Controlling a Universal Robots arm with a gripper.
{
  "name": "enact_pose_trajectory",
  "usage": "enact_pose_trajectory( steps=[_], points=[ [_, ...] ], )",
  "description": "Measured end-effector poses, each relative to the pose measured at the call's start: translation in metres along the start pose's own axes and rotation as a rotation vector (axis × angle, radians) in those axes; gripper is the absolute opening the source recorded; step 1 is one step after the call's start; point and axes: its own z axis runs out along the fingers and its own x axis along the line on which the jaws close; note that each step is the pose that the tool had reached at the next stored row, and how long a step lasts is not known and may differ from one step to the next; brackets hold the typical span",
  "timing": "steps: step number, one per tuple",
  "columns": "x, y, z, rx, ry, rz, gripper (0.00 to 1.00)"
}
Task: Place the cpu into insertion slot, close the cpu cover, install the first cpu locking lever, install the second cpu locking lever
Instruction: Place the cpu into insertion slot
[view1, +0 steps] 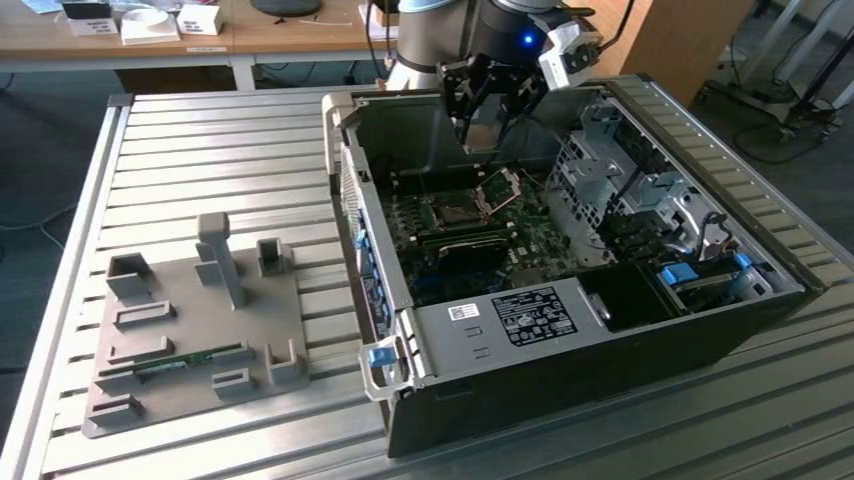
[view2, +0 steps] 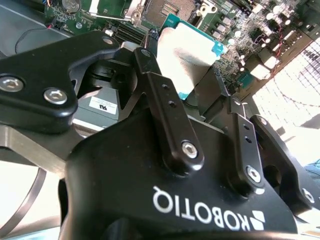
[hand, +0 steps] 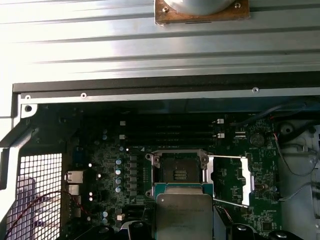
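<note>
Table (view1: 200, 150): ribbed metal, with the open case (view1: 561, 390) standing on it.
Case: top side uncovered; walls stand well clear of the arm.
Board (view1: 534, 240): green, flat on the case floor.
Gripper (view1: 483, 122): fingers clamped on the chip, hanging above the board.
Cover (view1: 502, 187): swung up, tilted beside the socket.
Socket (hand: 177, 170): dark frame, uncovered, open room above.
Chip (view2: 187, 50): dull grey top, teal rim, held in the air just short of the socket.
</note>
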Motion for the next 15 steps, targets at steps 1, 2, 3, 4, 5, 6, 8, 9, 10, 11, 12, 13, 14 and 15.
enact_pose_trajectory(
  steps=[1, 2, 3, 4, 5, 6, 8, 9, 10, 11, 12, 13, 14, 15],
  points=[
    [0.0000, 0.0000, 0.0001, -0.0001, 0.0000, 0.000, 0.54],
    [0.0000, 0.0000, 0.0002, -0.0003, -0.0001, 0.000, 0.54],
    [0.0000, 0.0000, 0.0003, -0.0003, -0.0001, 0.000, 0.54],
    [0.0000, 0.0000, 0.0007, -0.0005, -0.0002, 0.000, 0.54],
    [0.0000, 0.0000, 0.0009, -0.0004, -0.0002, 0.000, 0.54],
    [0.0000, -0.0001, 0.0012, -0.0003, -0.0001, -0.001, 0.54],
    [0.0000, -0.0002, 0.0021, -0.0004, -0.0001, -0.002, 0.54],
    [-0.0001, -0.0002, 0.0024, -0.0002, -0.0003, -0.003, 0.54],
    [-0.0001, -0.0002, 0.0025, -0.0001, -0.0004, -0.003, 0.54],
    [0.0000, -0.0002, 0.0025, 0.0001, -0.0004, -0.003, 0.54],
    [0.0000, -0.0002, 0.0026, 0.0001, -0.0004, -0.004, 0.54],
    [0.0000, -0.0002, 0.0026, 0.0001, -0.0004, -0.004, 0.54],
    [0.0000, -0.0002, 0.0027, 0.0000, -0.0005, -0.003, 0.54],
    [0.0000, -0.0002, 0.0027, -0.0001, -0.0005, -0.004, 0.54]
  ],
)
